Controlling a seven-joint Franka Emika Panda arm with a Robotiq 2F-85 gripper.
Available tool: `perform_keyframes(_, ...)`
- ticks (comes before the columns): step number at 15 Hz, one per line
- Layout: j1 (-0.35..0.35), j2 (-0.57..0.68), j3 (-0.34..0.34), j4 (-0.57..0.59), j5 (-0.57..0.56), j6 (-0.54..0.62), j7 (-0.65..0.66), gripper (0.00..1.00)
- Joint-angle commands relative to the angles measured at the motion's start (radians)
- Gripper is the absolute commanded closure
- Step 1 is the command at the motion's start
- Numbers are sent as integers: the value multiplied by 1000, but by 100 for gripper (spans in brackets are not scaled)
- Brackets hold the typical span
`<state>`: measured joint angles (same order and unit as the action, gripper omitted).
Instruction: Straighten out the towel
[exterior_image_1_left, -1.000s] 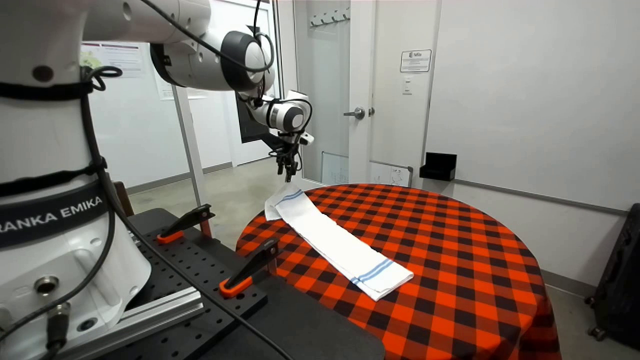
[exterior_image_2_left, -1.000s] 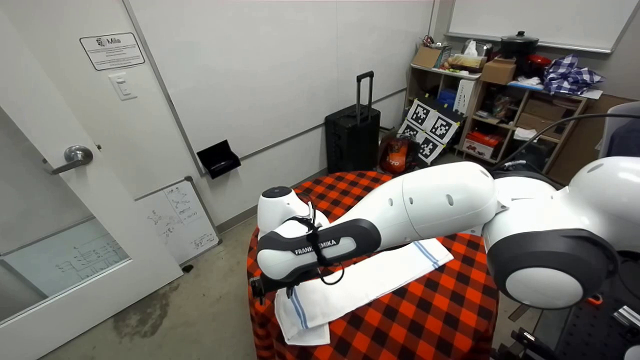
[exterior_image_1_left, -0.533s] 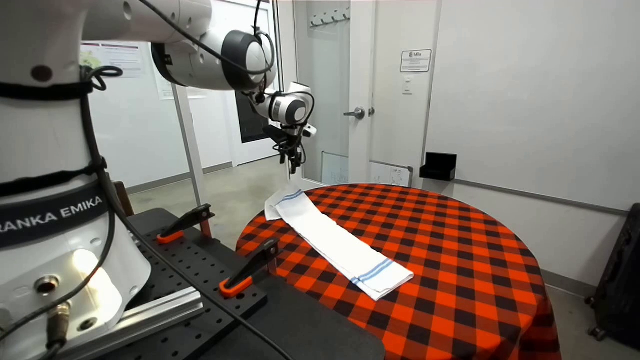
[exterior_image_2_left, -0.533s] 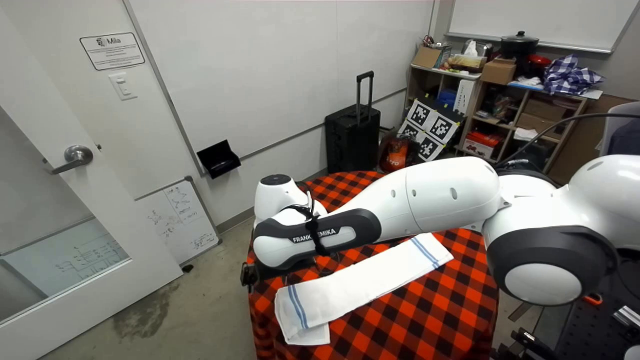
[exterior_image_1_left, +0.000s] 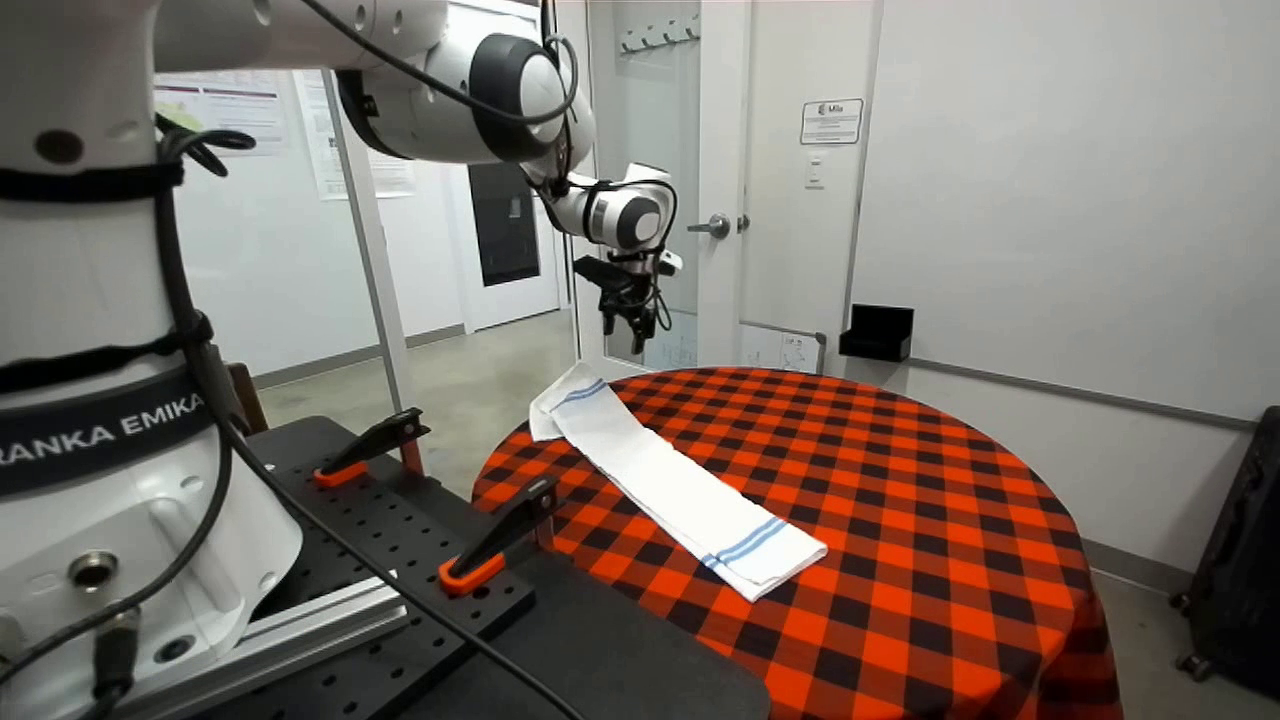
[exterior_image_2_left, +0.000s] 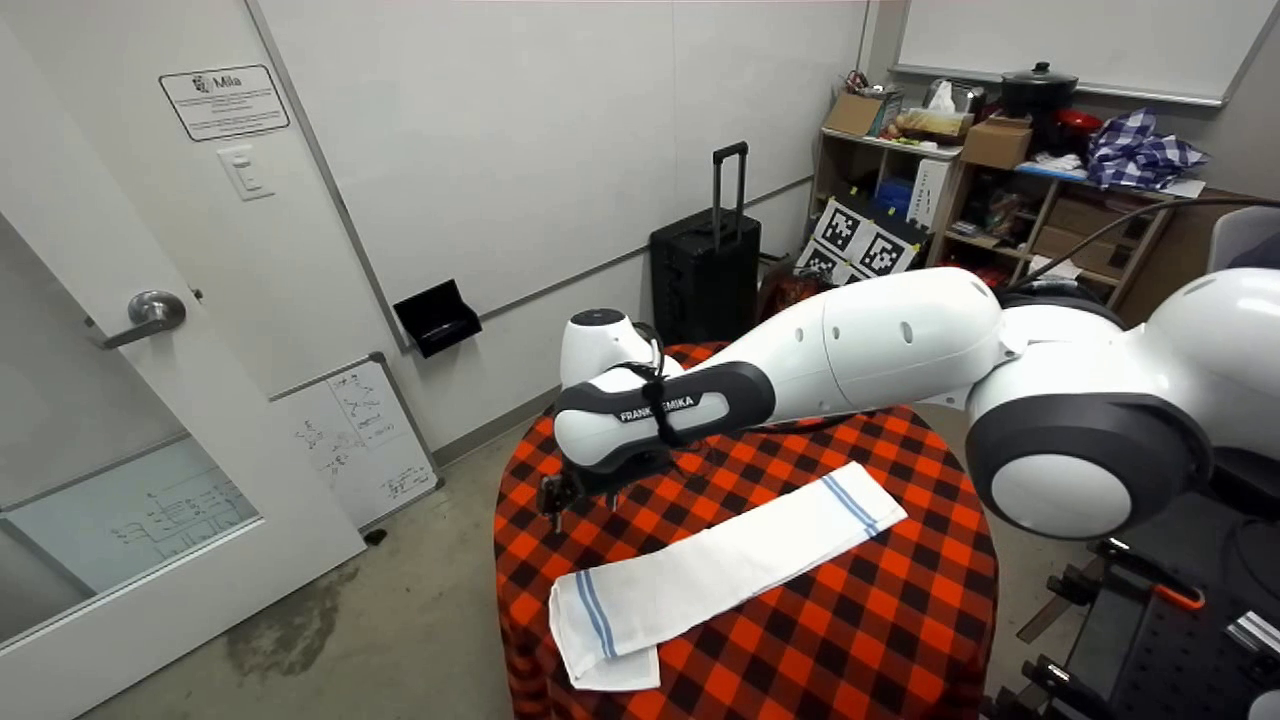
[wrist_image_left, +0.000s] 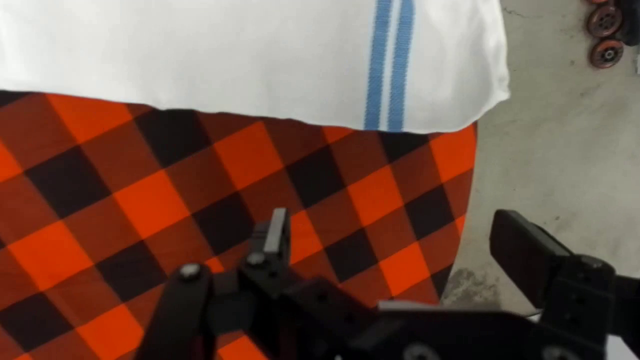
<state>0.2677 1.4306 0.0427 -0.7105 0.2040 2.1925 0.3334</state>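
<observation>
The white towel with blue double stripes lies as a long folded strip on the checked table. It shows in both exterior views, also here. At one striped end a flap sticks out at an angle from under the strip. My gripper is open and empty, above the table and beside that end, apart from the towel; it also shows here. In the wrist view the towel crosses the top, and the spread fingers have only tablecloth and floor between them.
The round table's red-black checked cloth ends close to the towel's flap end, with floor beyond. Clamps and a black base plate stand by the robot. A door, a black suitcase and shelves surround the table.
My gripper has risen from just above the towel's flap end and moved sideways off it, over the bare cloth and toward the whiteboard wall. The towel has not visibly moved.
</observation>
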Motion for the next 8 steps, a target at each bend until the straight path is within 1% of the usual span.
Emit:
perform_keyframes(1,-54,-136,-15,-216,-12,-7,-113,0)
perform_keyframes(3,-82,-185,-26,-310,-8,-4,-142,0)
perform_keyframes(8,-125,-307,-69,-536,-5,4,-156,0)
